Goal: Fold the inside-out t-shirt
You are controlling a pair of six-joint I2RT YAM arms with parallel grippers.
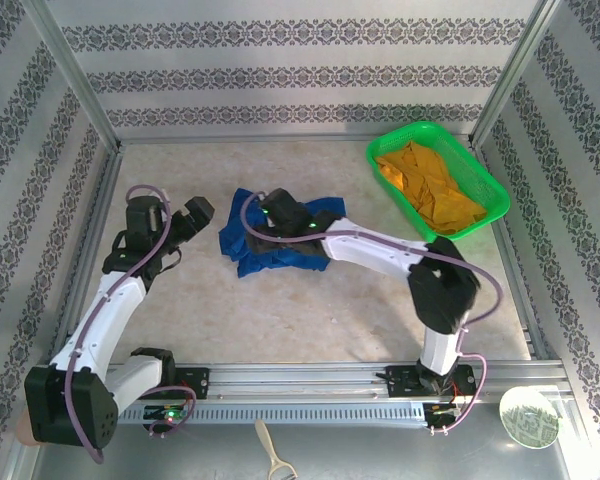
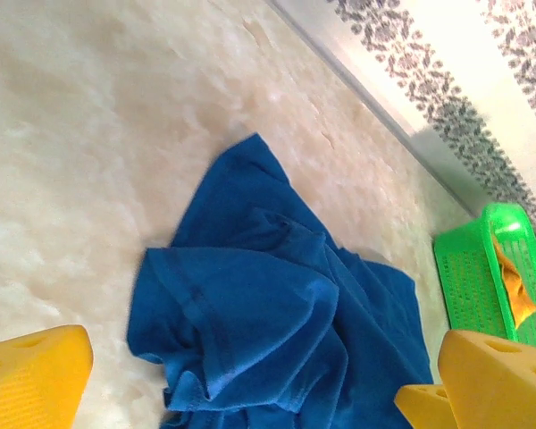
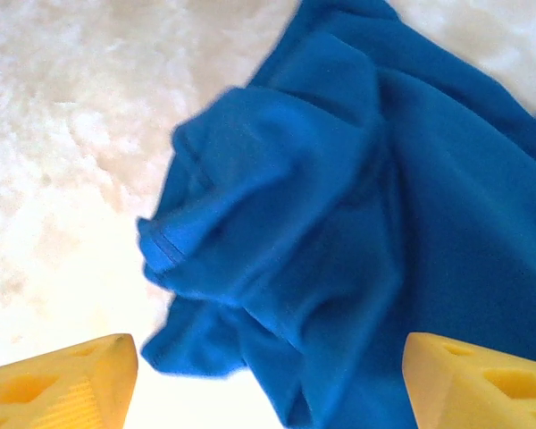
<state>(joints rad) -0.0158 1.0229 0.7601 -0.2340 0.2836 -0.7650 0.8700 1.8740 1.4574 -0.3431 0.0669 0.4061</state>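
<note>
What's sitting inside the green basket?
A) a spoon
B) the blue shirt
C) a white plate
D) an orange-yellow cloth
D: the green basket holds a crumpled orange-yellow garment, while the blue t-shirt lies bunched on the table.

the t-shirt (image 2: 250, 331) is soft matt cloth (creased), the table (image 2: 71, 134) smooth mottled stone-like, the basket (image 2: 469, 286) glossy plastic.
</note>
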